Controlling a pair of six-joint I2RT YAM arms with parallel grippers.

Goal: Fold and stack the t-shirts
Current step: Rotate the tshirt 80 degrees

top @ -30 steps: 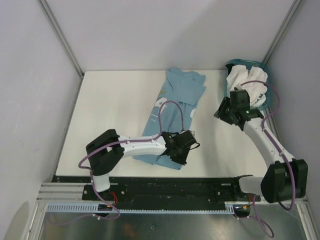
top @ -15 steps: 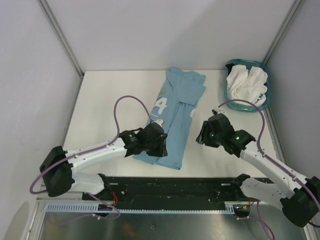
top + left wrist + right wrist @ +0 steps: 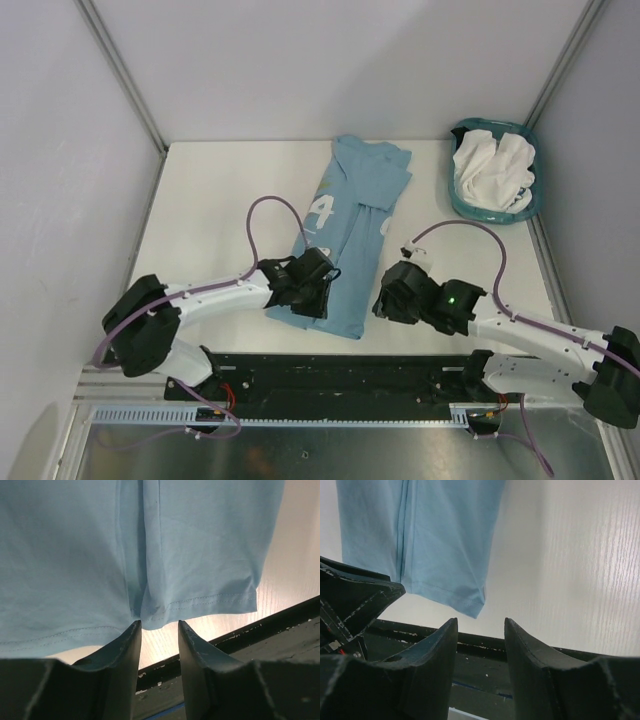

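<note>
The light blue t-shirt [image 3: 350, 225] with a white "4" lies folded lengthwise on the table, its hem toward the near edge. My left gripper [image 3: 312, 292] is open over the middle of the hem. In the left wrist view its tips [image 3: 159, 625] sit right at the hem [image 3: 200, 602], with nothing between them. My right gripper [image 3: 384, 300] is open just right of the shirt's near right corner. In the right wrist view that corner [image 3: 472, 607] lies just beyond the tips [image 3: 480, 622]. White t-shirts [image 3: 492, 168] are bunched in the basket.
The teal basket [image 3: 460, 200] stands at the table's far right corner. The black front rail [image 3: 340, 365] runs along the near edge, close below both grippers. Grey walls close in the table on three sides.
My right arm has swung from the basket down to the shirt's near right corner. My left gripper has shifted left along the hem from the right corner.
</note>
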